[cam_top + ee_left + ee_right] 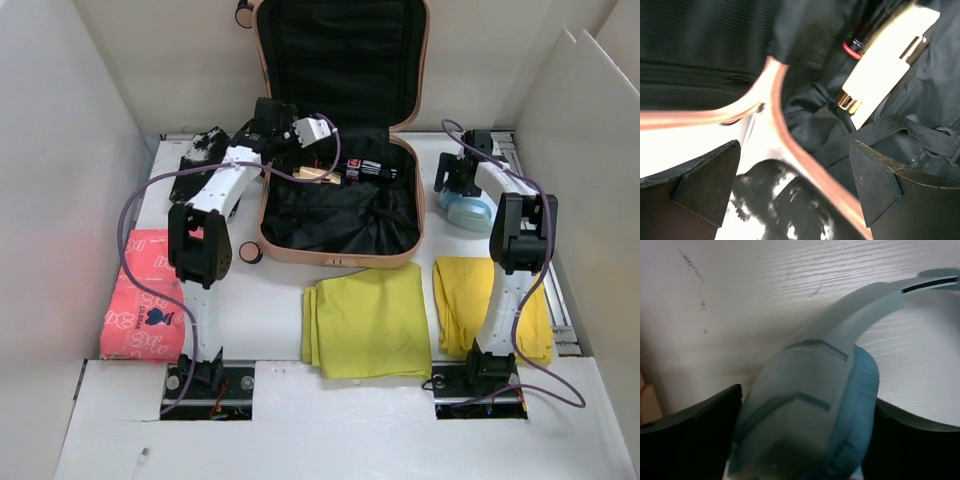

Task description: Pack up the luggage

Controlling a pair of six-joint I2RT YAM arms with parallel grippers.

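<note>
Two arms reached over the table in the top view. The luggage (340,261) lay open at the back centre, lid up against the wall. My left gripper (300,140) hung over its left rim by the hinge. My right gripper (457,185) hung over the headphones (465,212), just right of the shell. A pouch (205,160) lay left of the luggage, cloths (368,320) in front.

On the left wrist, the jaws stood wide apart with nothing held. The pink rim ran beneath them, with a box (890,55) inside on the lining.

On the right wrist, the jaws stood apart, straddling one earcup. I could not tell whether the pads touched it. I judged the grab needed a square close on the cup, then a lift above the rim before swinging left. The near lining looked roomy enough.
</note>
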